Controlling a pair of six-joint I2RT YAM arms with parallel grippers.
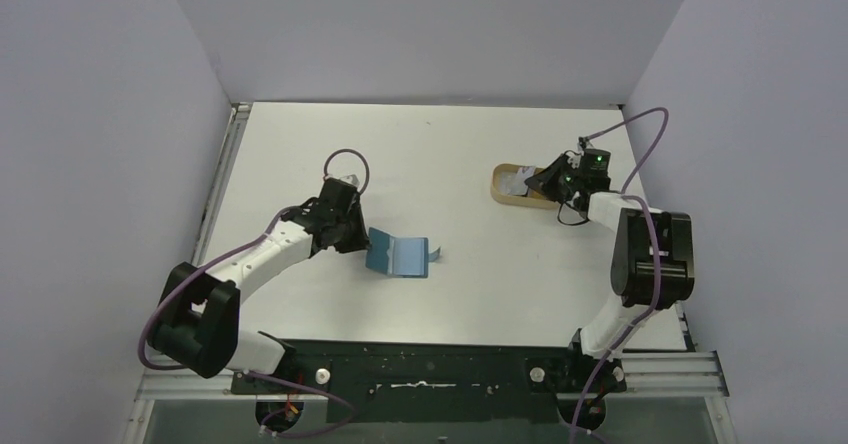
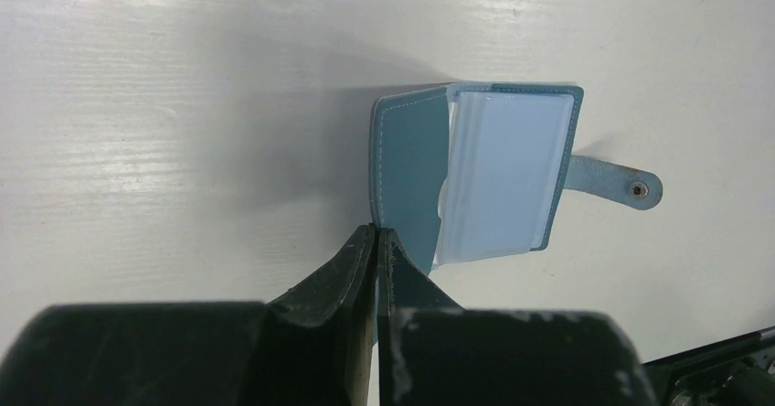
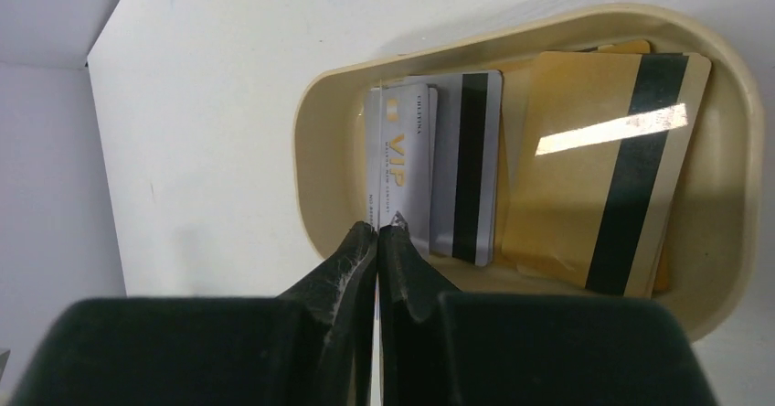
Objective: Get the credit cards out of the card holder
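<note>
The teal-blue card holder (image 1: 400,256) lies open on the table. In the left wrist view its cover flap (image 2: 409,173) stands up beside clear sleeves (image 2: 503,182) that look pale, and its snap tab (image 2: 621,183) points right. My left gripper (image 2: 376,232) is shut on the near edge of that flap; it also shows in the top view (image 1: 358,236). My right gripper (image 3: 377,229) is over the tan tray (image 3: 309,141), shut on the near edge of a silver VIP credit card (image 3: 398,159). A silver card with a black stripe (image 3: 468,168) and gold striped cards (image 3: 594,177) lie in the tray.
The tan tray (image 1: 500,194) sits at the back right of the table, under my right gripper (image 1: 548,178). Purple walls close in the table on the left, back and right. Cables loop above both wrists.
</note>
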